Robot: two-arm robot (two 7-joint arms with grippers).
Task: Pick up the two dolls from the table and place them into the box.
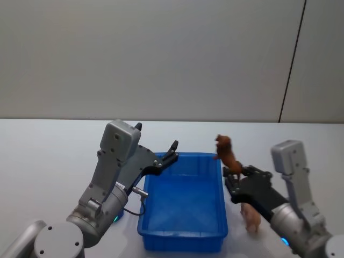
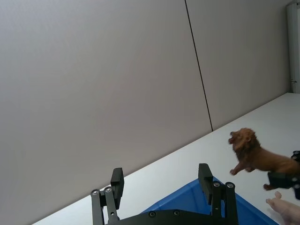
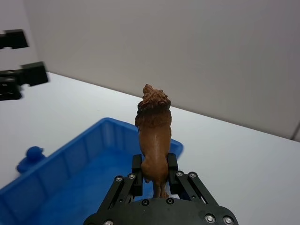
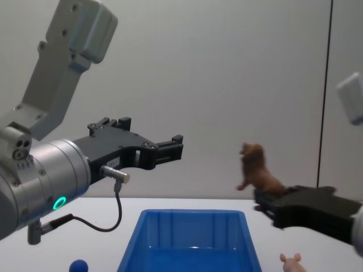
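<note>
Right gripper [image 3: 154, 165] jaws are being opened around the reddish-brown doll [image 3: 153, 126] above the right rim of the box [image 1: 183, 239]; left gripper [image 2: 161, 174] jaws are being held wide.

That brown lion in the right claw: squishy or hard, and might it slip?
Probably stiff: the brown lion holds its shape, legs and head unbent, in the right gripper. Likely light, since it is held by its hindquarters alone. It might pivot, pinched so far back.
</note>
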